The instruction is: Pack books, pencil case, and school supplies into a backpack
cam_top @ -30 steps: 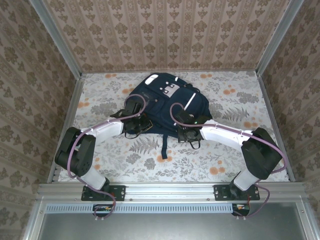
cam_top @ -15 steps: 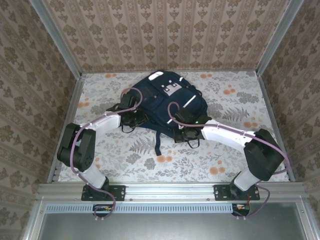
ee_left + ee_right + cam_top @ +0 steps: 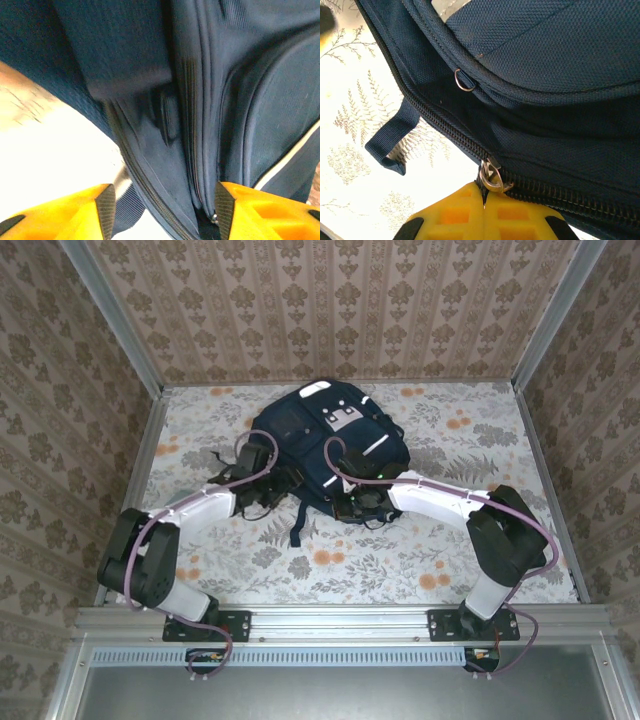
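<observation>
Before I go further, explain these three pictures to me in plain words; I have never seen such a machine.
Two robot arms are bolted at the near edge of a flower-patterned table. One picture looks down from above. The other two come from a camera on each wrist, so the yellow fingers at the bottom belong to that arm itself. A navy backpack lies on the table. The left claw stands open, with backpack fabric between its fingers. The right claw is shut, pinching the metal zipper pull.
</observation>
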Robot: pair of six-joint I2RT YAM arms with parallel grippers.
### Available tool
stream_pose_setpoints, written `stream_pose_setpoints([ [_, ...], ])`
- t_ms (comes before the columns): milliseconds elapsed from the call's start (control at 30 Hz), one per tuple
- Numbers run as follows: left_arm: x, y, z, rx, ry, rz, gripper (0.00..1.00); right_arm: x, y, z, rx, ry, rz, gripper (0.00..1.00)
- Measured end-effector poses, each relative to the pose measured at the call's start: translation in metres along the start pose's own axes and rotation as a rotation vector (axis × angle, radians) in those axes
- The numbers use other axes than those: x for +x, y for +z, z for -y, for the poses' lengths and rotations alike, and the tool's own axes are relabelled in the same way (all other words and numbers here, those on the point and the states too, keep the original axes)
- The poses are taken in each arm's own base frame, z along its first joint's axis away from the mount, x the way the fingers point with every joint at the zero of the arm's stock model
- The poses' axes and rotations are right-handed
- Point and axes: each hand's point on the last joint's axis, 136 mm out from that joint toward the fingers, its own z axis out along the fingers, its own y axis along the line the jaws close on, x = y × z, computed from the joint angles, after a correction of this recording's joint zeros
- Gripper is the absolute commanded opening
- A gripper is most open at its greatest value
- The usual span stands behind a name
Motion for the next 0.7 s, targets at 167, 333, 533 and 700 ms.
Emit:
stream_pose_setpoints([
  [167, 0.017, 0.021, 0.009, 0.029, -0.030, -0.047, 0.48, 0.001, 0.000, 0.000, 0.000, 0.001, -0.002, 0.00],
  [333, 0.019, 0.032, 0.004, 0.023, -0.071, -0.065, 0.47, 0.005, 0.001, 0.003, 0.004, 0.002, -0.008, 0.00],
  [533, 0.020, 0.035, 0.004, 0.020, -0.103, -0.064, 0.47, 0.007, -0.004, 0.004, 0.003, 0.001, -0.002, 0.00],
  [700, 0.020, 0.029, 0.001, 0.001, -0.110, -0.041, 0.47, 0.007, -0.004, 0.005, 0.004, 0.001, -0.001, 0.00],
])
